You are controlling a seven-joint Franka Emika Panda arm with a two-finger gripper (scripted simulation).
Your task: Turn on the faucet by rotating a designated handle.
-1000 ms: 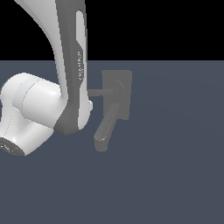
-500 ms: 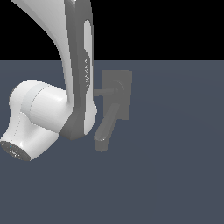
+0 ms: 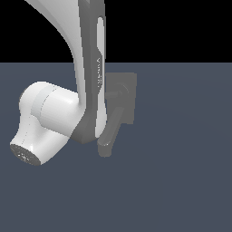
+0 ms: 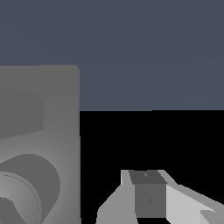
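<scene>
Dark grey floor (image 3: 181, 181): your arm (image 3: 88, 81) fronts the faucet (image 3: 129, 97); spout (image 3: 111, 131) visible; jaw state cannot be told.

Exterior view high, distant; wrist view close; shared faucet (image 3: 121, 106).

A flat slate-blue floor (image 3: 181, 181) is stretching around me, bare and evenly lit, running far back to a straight horizon. Beyond it a plain black backdrop (image 3: 181, 27) is filling the distance.

Matte grey faucet (image 3: 123, 97), white arm (image 3: 50, 115)
</scene>
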